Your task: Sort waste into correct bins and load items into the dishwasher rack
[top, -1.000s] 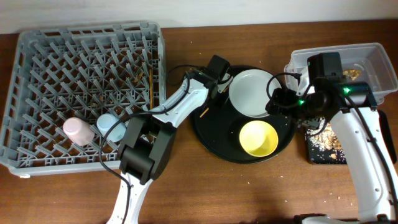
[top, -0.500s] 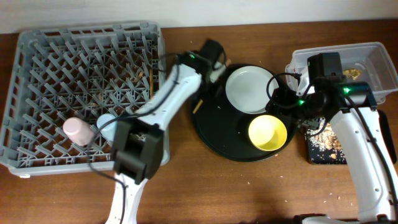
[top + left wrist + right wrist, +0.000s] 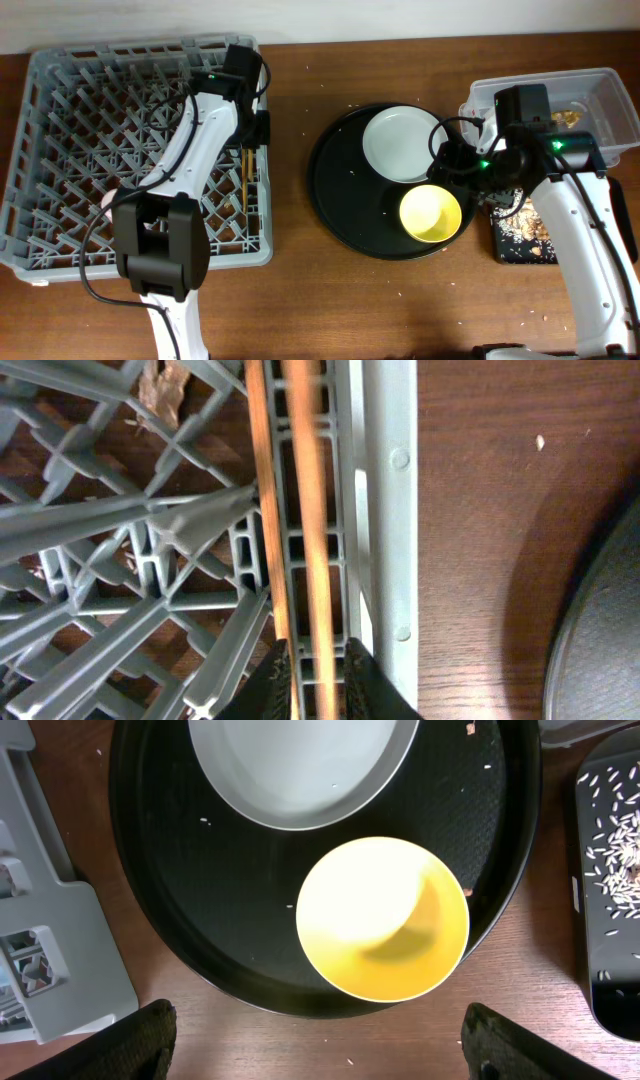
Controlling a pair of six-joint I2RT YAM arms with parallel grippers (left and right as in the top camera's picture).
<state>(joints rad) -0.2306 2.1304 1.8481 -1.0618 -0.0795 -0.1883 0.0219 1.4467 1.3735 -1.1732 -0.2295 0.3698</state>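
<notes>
My left gripper point(image 3: 250, 128) is over the right edge of the grey dishwasher rack point(image 3: 60, 80). In the left wrist view it point(image 3: 320, 682) is shut on one wooden chopstick point(image 3: 312, 530), held along the rack's right wall point(image 3: 385, 510). The second chopstick point(image 3: 262, 510) lies beside it in the rack. My right gripper point(image 3: 452, 165) is open and empty above the yellow bowl point(image 3: 430, 213) and the pale plate point(image 3: 400, 145). Both show in the right wrist view, bowl point(image 3: 382, 918) and plate point(image 3: 300, 770). A sliver of the pink cup point(image 3: 104, 200) shows; the blue cup is hidden by my arm.
Bowl and plate sit on a large round black tray point(image 3: 340, 200). A clear tub point(image 3: 600, 90) with scraps stands at the far right. A shallow black tray point(image 3: 522, 240) with crumbs lies in front of it. Small crumbs dot the wooden table.
My left arm has swung left from the round tray to the rack's right edge, carrying a chopstick. The yellow bowl shifted slightly right a second ago. My right arm has stayed still.
</notes>
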